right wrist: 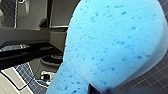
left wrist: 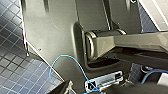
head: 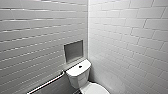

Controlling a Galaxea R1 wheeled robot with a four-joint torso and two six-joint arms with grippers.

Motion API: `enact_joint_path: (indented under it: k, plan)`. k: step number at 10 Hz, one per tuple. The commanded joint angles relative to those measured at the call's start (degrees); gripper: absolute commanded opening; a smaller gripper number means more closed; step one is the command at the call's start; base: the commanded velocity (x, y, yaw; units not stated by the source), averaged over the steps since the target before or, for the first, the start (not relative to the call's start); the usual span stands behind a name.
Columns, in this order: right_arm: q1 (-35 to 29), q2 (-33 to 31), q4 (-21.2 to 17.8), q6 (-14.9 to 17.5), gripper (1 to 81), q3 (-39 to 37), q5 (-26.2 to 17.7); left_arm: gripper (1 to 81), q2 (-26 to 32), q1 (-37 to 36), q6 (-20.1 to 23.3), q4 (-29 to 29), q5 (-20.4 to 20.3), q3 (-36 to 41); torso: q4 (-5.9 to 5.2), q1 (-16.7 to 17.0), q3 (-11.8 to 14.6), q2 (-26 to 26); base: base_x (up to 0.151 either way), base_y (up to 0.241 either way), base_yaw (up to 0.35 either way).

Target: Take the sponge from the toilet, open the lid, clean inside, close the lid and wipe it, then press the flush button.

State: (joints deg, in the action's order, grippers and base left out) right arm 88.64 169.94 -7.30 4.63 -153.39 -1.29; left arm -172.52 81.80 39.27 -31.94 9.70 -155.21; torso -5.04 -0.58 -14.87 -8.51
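Right claw (right wrist: pixel 95 89) clamped on sponge (right wrist: pixel 112 42); toilet (head: pixel 78 75) in tiled corner, grab bar (head: pixel 47 83) beside, wall niche (head: pixel 73 51) above.

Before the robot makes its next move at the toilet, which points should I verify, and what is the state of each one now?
1. Sponge carried: ok. It hangs close before the right wrist camera, with floor tiles behind it.
2. Toilet ahead: ok. It stands in the corner of the tiled walls.
3. Lid position: cannot tell. The lower edge of the head view cuts it off.
4. Flush button found: ok. It is dark and sits in the middle of the tank top.
5. Wall rail clearance: cannot tell. It runs along the wall beside the tank.
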Motion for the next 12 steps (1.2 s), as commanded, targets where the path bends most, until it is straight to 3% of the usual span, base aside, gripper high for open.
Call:
enact_joint_path:
  k: [1, 6, 10, 12]
  plan:
    - [-1.7, -0.6, -0.6, 0.2, 1.0, 2.6, -4.6, 81.1, 0.9, -2.1, 0.5, -0.7, 4.9, 0.1, 0.00, 0.0, 0.0, 0.0, 0.000, 0.000, 0.000]
    - [-1.8, -13.9, -0.3, 0.3, 1.0, 29.2, -0.7, 81.1, 4.5, -2.5, 0.0, -1.3, 5.0, 4.2, 0.00, 0.0, 0.4, 0.0, 0.000, 0.000, 0.000]
    - [-2.0, -14.6, -0.8, 0.2, 1.0, 30.9, -0.7, 81.1, 6.1, -2.2, -0.1, -11.8, 5.5, 3.9, 0.00, 0.0, 0.4, 0.0, 0.000, 0.000, 0.000]
    - [-2.0, -14.6, -1.0, 0.2, 1.0, 30.5, -0.8, 81.1, 6.8, -2.4, 0.5, -12.6, 5.1, 3.2, 0.00, 0.0, 0.4, 0.0, 0.000, 0.000, 0.000]
